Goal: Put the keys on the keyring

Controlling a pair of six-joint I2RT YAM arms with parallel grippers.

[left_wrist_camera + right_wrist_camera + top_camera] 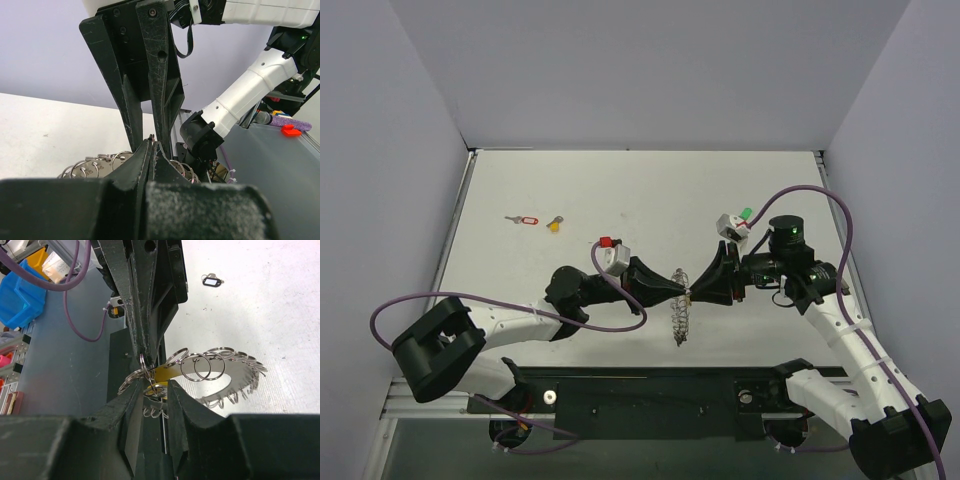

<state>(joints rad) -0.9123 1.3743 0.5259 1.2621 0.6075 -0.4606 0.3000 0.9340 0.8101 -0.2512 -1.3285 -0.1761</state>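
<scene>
The keyring, a floppy loop of many small silver rings, hangs at mid-table between both grippers; its rings fan out over the table. My left gripper is shut on one ring, its tips coming in from above in the right wrist view. In the left wrist view rings show on both sides of its shut jaws. My right gripper faces it tip to tip, part open at a yellow-headed key that touches the rings. A red-tagged key and a yellow key lie far left.
One tagged key lies on the white table beyond the grippers in the right wrist view. Purple cables loop off both arms. A black rail runs along the near edge. Walls close the table on three sides.
</scene>
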